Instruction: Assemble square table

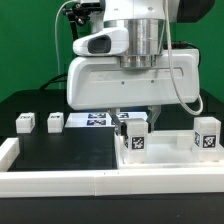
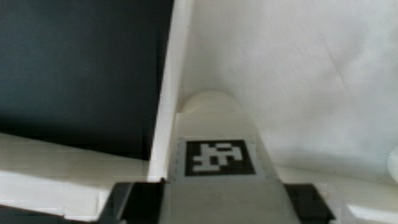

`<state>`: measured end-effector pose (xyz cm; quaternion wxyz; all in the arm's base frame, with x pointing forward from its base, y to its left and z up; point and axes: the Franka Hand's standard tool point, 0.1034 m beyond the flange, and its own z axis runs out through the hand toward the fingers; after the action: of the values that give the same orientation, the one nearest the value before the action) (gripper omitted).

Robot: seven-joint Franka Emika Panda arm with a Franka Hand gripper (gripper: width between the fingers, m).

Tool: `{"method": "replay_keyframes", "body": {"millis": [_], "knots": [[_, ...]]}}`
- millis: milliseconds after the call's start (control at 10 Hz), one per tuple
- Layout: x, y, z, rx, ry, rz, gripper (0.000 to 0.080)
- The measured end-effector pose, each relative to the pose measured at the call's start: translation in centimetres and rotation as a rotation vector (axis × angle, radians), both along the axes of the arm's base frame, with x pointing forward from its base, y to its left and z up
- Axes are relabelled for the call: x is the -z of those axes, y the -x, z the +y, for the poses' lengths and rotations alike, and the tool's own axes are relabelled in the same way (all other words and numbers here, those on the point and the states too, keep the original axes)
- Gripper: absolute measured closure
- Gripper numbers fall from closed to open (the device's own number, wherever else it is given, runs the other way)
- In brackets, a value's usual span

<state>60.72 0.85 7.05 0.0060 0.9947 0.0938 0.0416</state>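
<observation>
The square table's large white panel [image 1: 168, 160] lies at the exterior view's right, near the front. A short white tagged leg [image 1: 135, 140] stands at the panel's left edge, directly under my gripper [image 1: 133, 127]. In the wrist view that leg [image 2: 219, 157] fills the space between my dark fingers [image 2: 143, 205], which press on both of its sides, so the gripper [image 2: 221, 203] is shut on it. The panel [image 2: 311, 80] lies beyond the leg. Another leg [image 1: 207, 135] stands on the panel's far right part.
Two loose legs [image 1: 24, 122] [image 1: 54, 122] sit on the black table at the exterior view's left. The marker board [image 1: 93, 120] lies behind them toward the middle. A long white L-shaped rail [image 1: 60, 182] runs along the front and left edges.
</observation>
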Motion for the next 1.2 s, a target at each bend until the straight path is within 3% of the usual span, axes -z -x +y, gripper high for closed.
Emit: {"method": "replay_keyframes", "body": {"millis": [200,800,1200], "knots": [[0.0,0.0,0.0,0.007,-0.001,0.0,0.0509],[0.1,0.1,-0.5,0.606,-0.052,-0.021,0.0507],[0.1,0.3,-1.1,0.789,-0.052,-0.026,0.0491]]}}
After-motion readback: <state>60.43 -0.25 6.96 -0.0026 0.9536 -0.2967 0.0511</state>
